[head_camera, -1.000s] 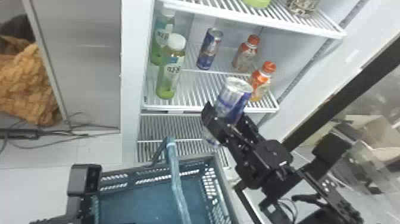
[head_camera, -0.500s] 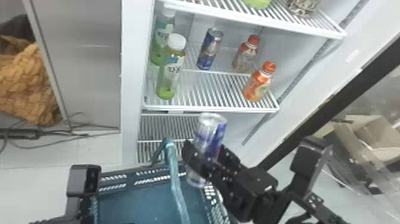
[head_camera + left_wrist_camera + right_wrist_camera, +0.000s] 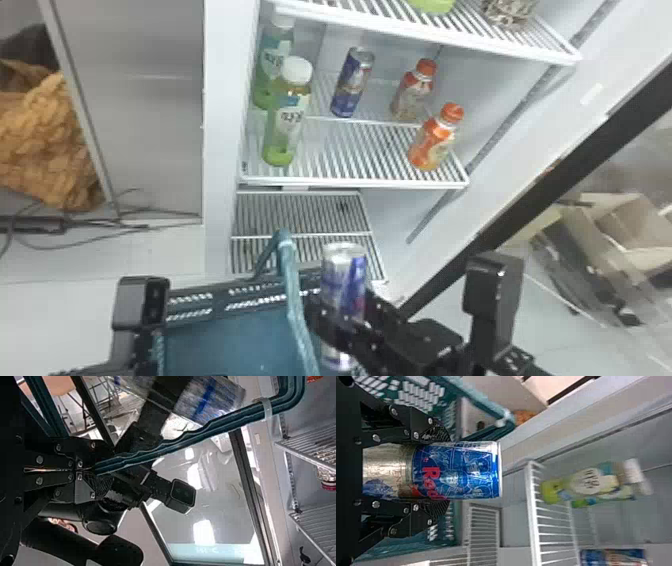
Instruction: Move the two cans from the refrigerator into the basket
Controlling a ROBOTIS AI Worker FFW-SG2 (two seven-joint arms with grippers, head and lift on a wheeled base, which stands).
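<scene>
Silver and blue, the cylindrical metal can (image 3: 345,270) stands nearly upright in our right gripper (image 3: 440,471), whose two flat black fingers pinch it from opposite sides. Our left gripper (image 3: 101,470) is clamped on the thin teal handle (image 3: 298,320) of the teal plastic basket (image 3: 219,299). The coming move turns on where the can lies from that handle: just to its right, with the basket's open middle to the left and lower. We cannot tell whether the can's base is inside the basket's right side. We judge that the right arm should carry it left and down, base first, without knocking the handle. The second can, slim, blue and silver (image 3: 353,82), stands upright at the far part of the white wire shelf (image 3: 350,150), well apart from both grippers.
</scene>
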